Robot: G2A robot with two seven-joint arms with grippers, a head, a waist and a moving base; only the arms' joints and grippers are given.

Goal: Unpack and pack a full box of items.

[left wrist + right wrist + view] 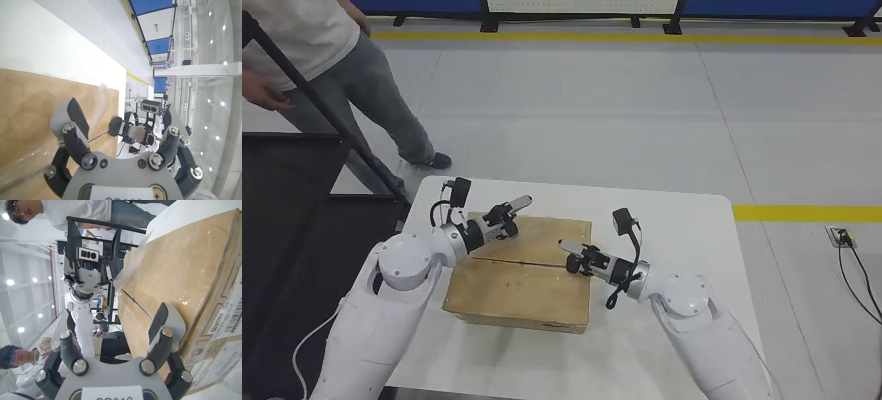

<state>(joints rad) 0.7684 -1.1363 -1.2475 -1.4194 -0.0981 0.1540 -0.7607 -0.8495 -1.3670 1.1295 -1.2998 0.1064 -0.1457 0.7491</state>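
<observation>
A closed cardboard box [517,290] lies in the middle of the white table [682,230], its two top flaps meeting at a taped seam [512,262]. My left gripper [510,214] hovers open over the box's far left corner. In the left wrist view one finger [77,115] is above the box top [37,98] and the other is past its edge. My right gripper [572,255] stands open at the right end of the seam, with one finger [162,321] over the box top [179,266]. Clear tape [132,256] looks lifted near the left gripper [113,270].
A black metal frame [312,90] stands off the table's left side. Bare table surface lies to the right of the box and along the far edge. A printed label [226,317] is stuck on the box's side.
</observation>
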